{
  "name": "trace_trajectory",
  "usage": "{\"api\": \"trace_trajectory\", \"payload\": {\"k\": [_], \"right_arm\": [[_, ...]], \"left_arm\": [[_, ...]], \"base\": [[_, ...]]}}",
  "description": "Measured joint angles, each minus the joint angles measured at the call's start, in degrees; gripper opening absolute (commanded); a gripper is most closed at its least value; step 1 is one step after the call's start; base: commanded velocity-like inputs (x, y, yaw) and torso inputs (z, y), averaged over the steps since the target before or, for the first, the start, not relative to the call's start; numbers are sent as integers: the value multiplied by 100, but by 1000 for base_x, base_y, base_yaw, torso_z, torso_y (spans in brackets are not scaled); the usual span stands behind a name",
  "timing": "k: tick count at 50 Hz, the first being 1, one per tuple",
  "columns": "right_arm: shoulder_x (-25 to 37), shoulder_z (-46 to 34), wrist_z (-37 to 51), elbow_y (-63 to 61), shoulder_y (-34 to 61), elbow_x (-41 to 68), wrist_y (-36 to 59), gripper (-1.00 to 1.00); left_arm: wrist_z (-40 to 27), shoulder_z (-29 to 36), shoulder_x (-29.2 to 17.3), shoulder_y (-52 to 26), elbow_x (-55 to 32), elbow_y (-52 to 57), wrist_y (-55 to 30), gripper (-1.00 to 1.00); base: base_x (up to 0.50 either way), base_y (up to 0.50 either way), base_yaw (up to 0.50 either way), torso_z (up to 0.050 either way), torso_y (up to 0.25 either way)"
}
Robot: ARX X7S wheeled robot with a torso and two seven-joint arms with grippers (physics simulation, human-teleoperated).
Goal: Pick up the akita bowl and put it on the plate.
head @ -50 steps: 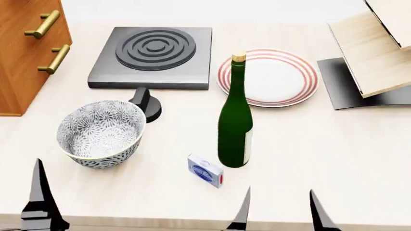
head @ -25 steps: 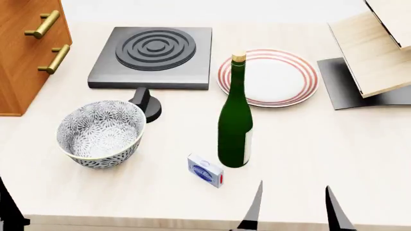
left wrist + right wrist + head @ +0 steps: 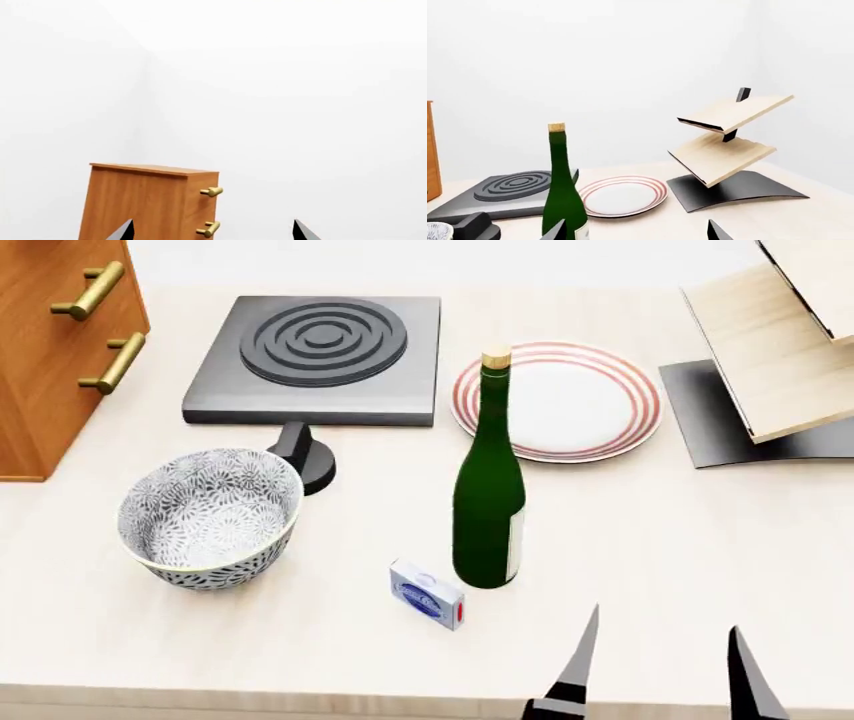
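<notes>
On the pale surface [image 3: 667,540], the akita bowl [image 3: 210,517] was positioned upright at the near left, with nothing inside it and no gripper in contact with it. The plate [image 3: 557,400] was located farther back and to the right, well apart from the bowl, lying flat and bare. A green wine bottle [image 3: 489,485] was stood upright between the two, and a small blue-and-white box [image 3: 427,594] was placed just beside its base. A dark stove burner [image 3: 318,358] was set behind the bowl, with a black knob [image 3: 304,454] in front of it. A wooden cabinet [image 3: 60,340] with brass handles was seen at the far left, and a tilted wooden shelf rack [image 3: 781,350] at the far right.

The right gripper [image 3: 661,665] was held low at the near edge, in front of the bottle, its jaws spread apart and empty. The left gripper [image 3: 213,230] was registered only in its wrist view, aimed toward the cabinet, its jaws likewise parted with nothing held.
</notes>
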Motion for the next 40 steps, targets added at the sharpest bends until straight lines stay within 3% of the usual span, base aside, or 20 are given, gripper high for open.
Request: {"api": "trace_trajectory", "payload": {"k": [40], "right_arm": [[115,-257,26,330,2,130,-172,100]], "left_arm": [[-80,158,-75,165,-44,-174,281,100]], "base": [[0,-228,0,0,0]]}}
